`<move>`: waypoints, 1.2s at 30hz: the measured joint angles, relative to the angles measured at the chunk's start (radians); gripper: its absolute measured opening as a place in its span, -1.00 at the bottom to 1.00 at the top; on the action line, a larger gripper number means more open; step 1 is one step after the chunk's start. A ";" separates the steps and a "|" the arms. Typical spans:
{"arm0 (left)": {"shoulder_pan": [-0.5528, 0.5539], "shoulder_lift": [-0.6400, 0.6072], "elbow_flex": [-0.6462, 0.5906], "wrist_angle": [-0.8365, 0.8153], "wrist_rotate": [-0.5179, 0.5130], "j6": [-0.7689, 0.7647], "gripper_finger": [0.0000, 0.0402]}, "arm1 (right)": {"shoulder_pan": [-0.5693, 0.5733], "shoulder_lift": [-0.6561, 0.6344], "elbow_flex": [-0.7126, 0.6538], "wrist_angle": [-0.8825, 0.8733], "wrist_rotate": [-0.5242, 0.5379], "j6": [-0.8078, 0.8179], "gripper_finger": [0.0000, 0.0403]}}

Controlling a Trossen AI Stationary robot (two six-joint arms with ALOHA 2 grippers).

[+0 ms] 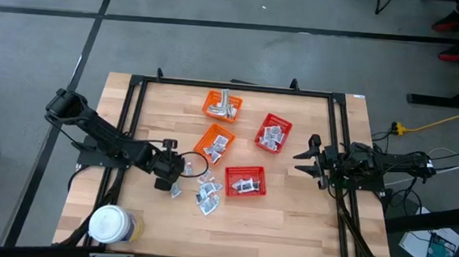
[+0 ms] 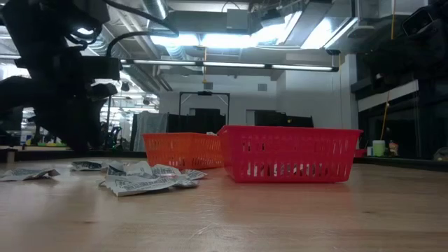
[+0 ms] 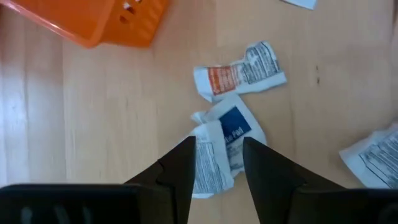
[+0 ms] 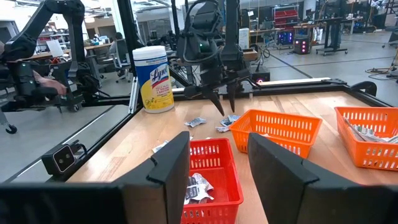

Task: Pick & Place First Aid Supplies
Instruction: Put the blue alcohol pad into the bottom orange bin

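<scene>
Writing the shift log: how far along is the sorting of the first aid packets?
Partly done. All four mesh baskets, like the red basket, already hold packets. In hand: the left hand hovers open over a blue-printed packet, not yet gripping it. Left: the loose packets on the table by the orange basket. The right hand waits open at the table's right edge.

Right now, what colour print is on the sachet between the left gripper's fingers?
Blue panel on white, with fine black text; the sachet shows best in the left wrist view.
</scene>
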 joint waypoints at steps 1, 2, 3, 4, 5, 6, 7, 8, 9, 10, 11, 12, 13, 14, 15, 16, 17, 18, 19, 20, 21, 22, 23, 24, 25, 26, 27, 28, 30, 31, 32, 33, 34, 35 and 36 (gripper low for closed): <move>0.005 0.000 0.000 0.002 -0.001 0.004 -0.37 | 0.000 0.000 0.000 0.000 0.000 0.000 -0.19; 0.010 0.000 0.000 0.001 -0.003 0.004 -0.37 | 0.000 0.000 0.000 0.000 0.000 0.000 -0.19; 0.016 0.000 0.000 0.001 -0.004 0.004 -0.37 | 0.000 0.000 0.000 0.000 0.000 0.000 -0.19; 0.021 0.006 0.000 0.002 -0.005 0.004 -0.37 | 0.000 0.000 0.000 0.000 0.000 0.000 -0.19; 0.026 0.013 0.000 0.003 -0.005 0.004 -0.37 | 0.000 0.000 0.000 0.000 0.000 0.000 -0.19; 0.030 0.021 0.000 0.002 -0.003 0.004 -0.37 | 0.000 0.000 0.000 0.000 0.000 0.000 -0.19; 0.035 0.034 0.000 0.010 0.006 0.004 -0.37 | 0.000 0.000 0.000 0.000 0.000 0.000 -0.19; 0.039 0.050 0.000 0.022 0.020 0.003 -0.37 | 0.000 0.000 0.000 0.000 0.000 0.000 -0.19; 0.042 0.068 0.000 0.033 0.037 0.004 -0.37 | 0.000 0.000 0.000 0.000 0.000 0.000 -0.19; 0.044 0.086 0.001 0.039 0.047 0.004 -0.37 | 0.000 0.000 0.000 0.000 0.000 0.000 -0.19; 0.046 0.101 0.006 0.039 0.046 0.004 -0.37 | 0.000 0.000 0.000 0.000 0.000 0.000 -0.19; 0.046 0.115 0.013 0.037 0.041 0.001 -0.37 | 0.000 0.000 0.000 0.000 0.000 0.000 -0.19; 0.046 0.125 0.019 0.036 0.029 -0.009 -0.37 | 0.000 0.000 0.000 0.000 0.000 0.000 -0.19; 0.046 0.135 0.023 0.033 0.011 -0.019 -0.37 | 0.000 0.000 0.000 0.000 0.000 0.000 -0.19; 0.046 0.142 0.028 0.031 -0.007 -0.026 -0.37 | 0.000 0.000 0.000 0.000 0.000 0.000 -0.19; 0.047 0.144 0.031 0.030 -0.018 -0.028 -0.37 | 0.000 0.000 0.000 0.000 0.000 0.000 -0.19; 0.047 0.144 0.033 0.025 -0.027 -0.026 -0.37 | 0.000 0.000 0.000 0.000 0.000 0.000 -0.19; 0.047 0.145 0.035 0.021 -0.030 -0.020 -0.38 | 0.000 0.000 0.000 0.000 0.000 0.000 -0.19; 0.047 0.145 0.036 0.019 -0.030 -0.015 -0.41 | 0.000 0.000 0.000 0.000 0.000 0.000 -0.19; 0.047 0.145 0.037 0.017 -0.030 -0.015 -0.44 | 0.000 0.000 0.000 0.000 0.000 0.000 -0.19; 0.047 0.145 0.037 0.010 -0.027 -0.018 -0.48 | 0.000 0.000 0.000 0.000 0.000 0.000 -0.19; 0.047 0.145 0.037 0.001 -0.021 -0.028 -0.54 | 0.000 0.000 0.000 0.000 0.000 0.000 -0.19; 0.047 0.145 0.037 -0.006 -0.016 -0.037 -0.60 | 0.000 0.000 0.000 0.000 0.000 0.000 -0.19; 0.047 0.145 0.037 -0.013 -0.012 -0.047 -0.67 | 0.000 0.000 0.000 0.000 0.000 0.000 -0.19; 0.047 0.145 0.037 -0.017 -0.011 -0.058 -0.74 | 0.000 0.000 0.000 0.000 0.000 0.000 -0.19; 0.047 0.145 0.037 -0.021 -0.011 -0.064 -0.82 | 0.000 0.000 0.000 0.000 0.000 0.000 -0.19; 0.047 0.145 0.037 -0.022 -0.008 -0.067 -0.89 | 0.000 0.000 0.000 0.000 0.000 0.000 -0.19; 0.047 0.144 0.037 -0.022 -0.006 -0.072 -0.94 | 0.000 0.000 0.000 0.000 0.000 0.000 -0.19; 0.047 0.140 0.039 -0.024 -0.002 -0.097 -0.96 | 0.000 0.000 0.000 0.000 0.000 0.000 -0.19; 0.047 0.137 0.042 -0.030 -0.002 -0.115 -0.97 | 0.000 0.000 0.000 0.000 0.000 0.000 -0.19; 0.047 0.131 0.047 -0.036 -0.002 -0.130 -0.97 | 0.000 0.000 0.000 0.000 0.000 0.000 -0.19; 0.047 0.122 0.054 -0.042 -0.003 -0.146 -0.98 | 0.000 0.000 0.000 0.000 0.000 0.000 -0.19; 0.046 0.113 0.062 -0.047 -0.009 -0.162 -0.98 | 0.000 0.000 0.000 0.000 0.000 0.000 -0.19; 0.047 0.103 0.071 -0.052 -0.018 -0.179 -0.99 | 0.000 0.000 0.000 0.000 0.000 0.000 -0.19; 0.047 0.091 0.078 -0.060 -0.025 -0.195 -0.99 | 0.000 0.000 0.000 0.000 0.000 0.000 -0.19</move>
